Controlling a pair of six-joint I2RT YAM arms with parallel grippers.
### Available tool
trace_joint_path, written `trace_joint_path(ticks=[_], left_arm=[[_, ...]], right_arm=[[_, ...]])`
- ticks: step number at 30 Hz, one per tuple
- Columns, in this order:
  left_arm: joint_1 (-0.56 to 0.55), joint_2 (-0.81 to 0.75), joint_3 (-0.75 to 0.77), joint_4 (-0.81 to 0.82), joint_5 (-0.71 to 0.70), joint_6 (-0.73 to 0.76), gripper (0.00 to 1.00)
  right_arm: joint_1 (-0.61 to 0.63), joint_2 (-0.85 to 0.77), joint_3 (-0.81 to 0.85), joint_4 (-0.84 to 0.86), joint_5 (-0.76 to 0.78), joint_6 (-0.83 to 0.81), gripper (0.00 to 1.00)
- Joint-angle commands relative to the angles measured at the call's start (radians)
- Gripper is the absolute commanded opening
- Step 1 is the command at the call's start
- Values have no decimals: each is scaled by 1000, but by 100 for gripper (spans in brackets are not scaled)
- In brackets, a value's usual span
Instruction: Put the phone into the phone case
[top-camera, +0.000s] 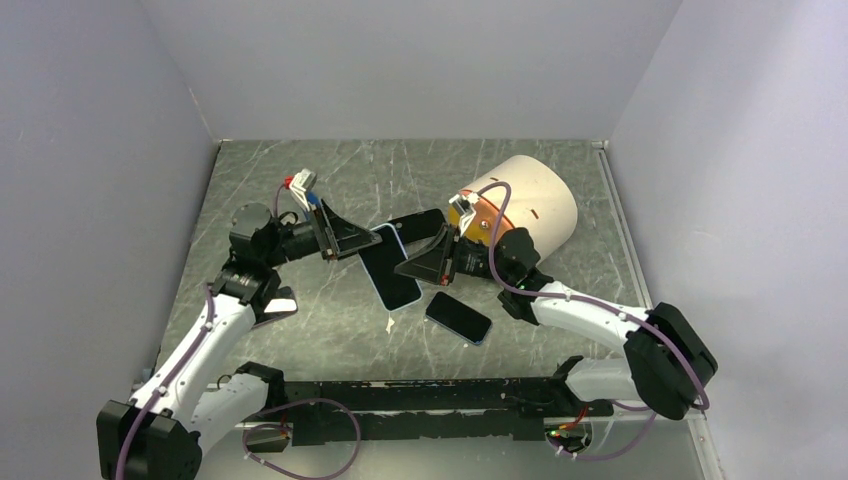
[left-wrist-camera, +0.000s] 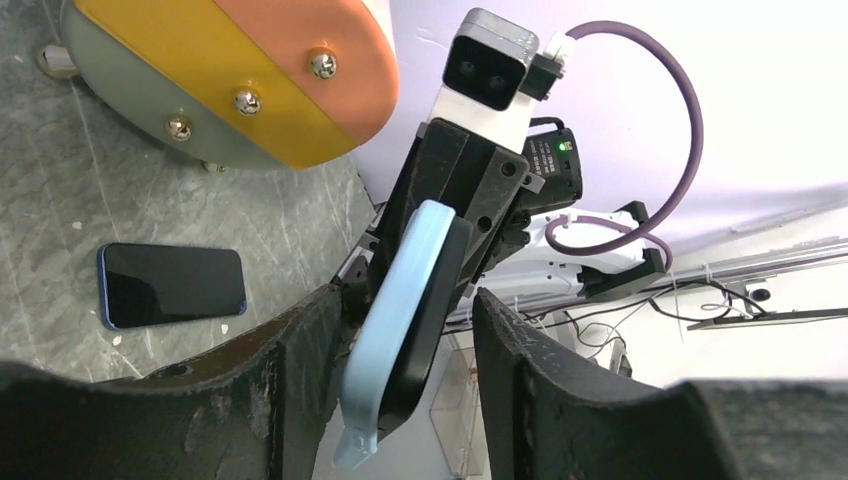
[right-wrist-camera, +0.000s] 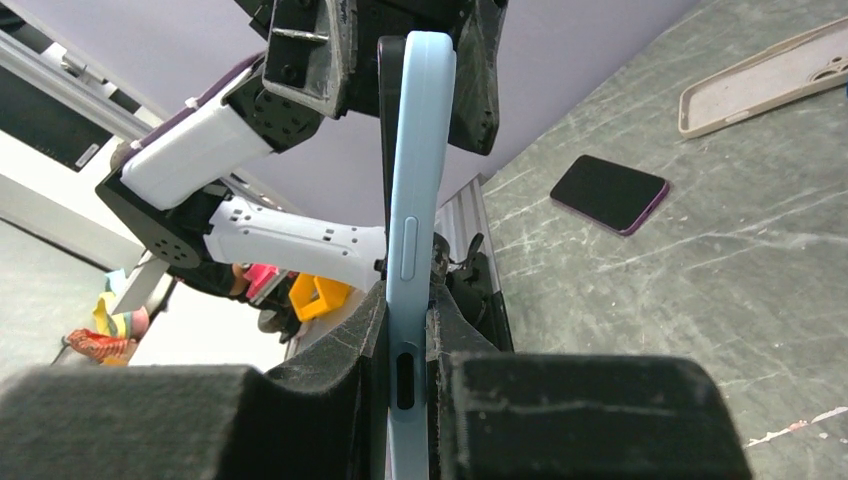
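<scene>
The grey stone table top (top-camera: 300, 340) has white scratches, and plain pale walls (top-camera: 400, 60) stand around it. From above, the left gripper (top-camera: 350, 240) and the right gripper (top-camera: 425, 262) meet in the middle. The left one is at the upper end and the right one at the right long side of a flat black phone (top-camera: 390, 270) with a light blue phone case (top-camera: 400, 306) around its edge. The grippers cover parts of the edge, so the jaws are hard to see here. A second dark phone (top-camera: 458, 317) lies flat near the right gripper. A big cream tube (top-camera: 535, 200) lies on its side behind.

The left wrist camera shows the left fingers (left-wrist-camera: 290, 390) standing apart, one on each side of the case, with small gaps. They are not squeezing. The black phone lies against the case, but it is hard to tell if it is pushed all the way in.

The right wrist camera shows the case edge-on, pinched tight between the right fingers (right-wrist-camera: 320, 400). Only this view clearly shows a beige case (right-wrist-camera: 770, 75) lying far off on the table.
</scene>
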Motion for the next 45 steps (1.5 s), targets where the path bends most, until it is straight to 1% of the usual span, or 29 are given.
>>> trace_joint_path(ticks=[1, 3, 5, 6, 7, 9, 12, 13, 19, 20, 22, 23, 25, 27, 28, 30, 34, 36, 38, 42, 45], left_arm=[[1, -17, 24, 34, 12, 25, 55], [1, -35, 34, -22, -1, 57, 51], [1, -50, 36, -69, -14, 83, 43], [1, -56, 37, -91, -20, 95, 38], [1, -60, 35, -102, -22, 99, 34], [2, -59, 27, -104, -22, 97, 22], [1, -46, 25, -110, -13, 98, 6], [2, -41, 30, -128, -14, 105, 3], [2, -27, 41, -213, -18, 161, 3], [1, -29, 43, -229, -17, 168, 4], [1, -36, 46, -252, -23, 176, 15], [1, -43, 46, -265, -28, 179, 21], [2, -59, 47, -291, -37, 183, 39], [1, -69, 47, -311, -40, 186, 51], [2, -75, 46, -315, -38, 189, 53], [2, -86, 48, -328, -46, 195, 63], [3, -101, 73, -373, -74, 219, 75], [4, -103, 84, -373, -75, 213, 78], [7, -102, 77, -339, -59, 181, 78], [20, -103, 28, -173, 6, 65, 74], [25, -102, 8, -95, 25, 24, 70]], right_arm=[[-12, 5, 9, 128, -35, 44, 0], [-11, 4, 2, 139, -37, 65, 0], [-11, -10, -21, 165, -30, 84, 0], [-10, -21, -31, 158, -24, 79, 0], [-10, -38, -32, 116, -15, 64, 0], [-10, -62, -35, 54, 2, 22, 0], [-9, -85, -55, 39, 28, 16, 0], [-9, -89, -58, 33, 29, 18, 0], [-6, -96, -82, 44, 47, 38, 0], [-7, -96, -79, 34, 44, 35, 0], [-6, -100, -73, 10, 49, 34, 0], [-3, -103, -74, 9, 49, 37, 0], [1, -111, -78, 18, 54, 44, 0], [4, -116, -79, 15, 57, 43, 0], [4, -118, -77, 10, 57, 42, 0], [6, -119, -76, 8, 54, 36, 0], [6, -119, -75, 16, 42, 34, 0], [7, -130, -76, 13, 44, 32, 0], [7, -149, -81, 8, 58, 32, 0], [6, -163, -81, 8, 57, 37, 0], [5, -163, -85, 46, 49, 59, 0]])
